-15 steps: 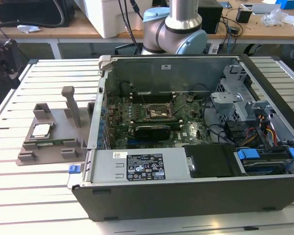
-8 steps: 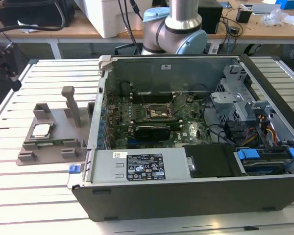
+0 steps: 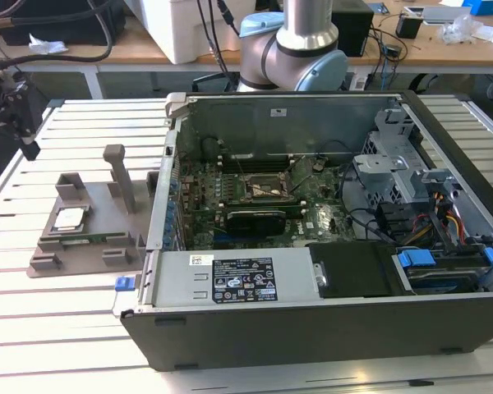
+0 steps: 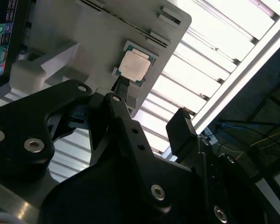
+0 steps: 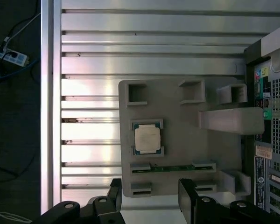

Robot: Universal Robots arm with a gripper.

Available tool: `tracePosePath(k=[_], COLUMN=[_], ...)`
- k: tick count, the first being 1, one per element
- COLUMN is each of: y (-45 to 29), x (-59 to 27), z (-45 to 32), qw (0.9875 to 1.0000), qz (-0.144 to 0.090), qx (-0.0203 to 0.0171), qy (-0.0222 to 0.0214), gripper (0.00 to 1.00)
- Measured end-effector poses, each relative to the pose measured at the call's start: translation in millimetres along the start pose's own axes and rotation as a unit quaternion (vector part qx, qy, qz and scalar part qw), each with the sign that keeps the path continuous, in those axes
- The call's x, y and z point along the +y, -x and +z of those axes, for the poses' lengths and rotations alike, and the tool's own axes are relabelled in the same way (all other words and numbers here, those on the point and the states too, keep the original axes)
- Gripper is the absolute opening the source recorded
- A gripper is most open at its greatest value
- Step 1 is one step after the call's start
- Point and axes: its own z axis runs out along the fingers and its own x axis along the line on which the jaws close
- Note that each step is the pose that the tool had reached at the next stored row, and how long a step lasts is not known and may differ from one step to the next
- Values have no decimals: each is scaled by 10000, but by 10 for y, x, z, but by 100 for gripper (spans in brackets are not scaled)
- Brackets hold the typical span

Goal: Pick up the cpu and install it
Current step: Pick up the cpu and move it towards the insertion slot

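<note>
The jaws are hanging released, their two black fingers [image 5: 114, 191] standing spread apart. The cpu [image 5: 147, 139] is lying flat, silver top up, in its recess on the grey holder tray [image 5: 177, 116]. It is sitting out ahead of the jaws, roughly in line with the gap between them and touching neither finger. In the second wrist view one finger tip is pointing toward the cpu's [image 4: 134, 65] near edge. The tray is resting on the slatted metal table [image 5: 130, 56]. Beyond the tray from the jaws, the open computer case [image 3: 312, 246] is sitting with its socket [image 3: 259, 190] facing up.
</note>
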Motion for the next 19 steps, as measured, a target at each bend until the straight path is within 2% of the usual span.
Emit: tracePosePath(k=[19], y=[-5], x=[-2], z=[195], qw=[10000], qz=[0], qx=[0], qy=[-9], gripper=[60])
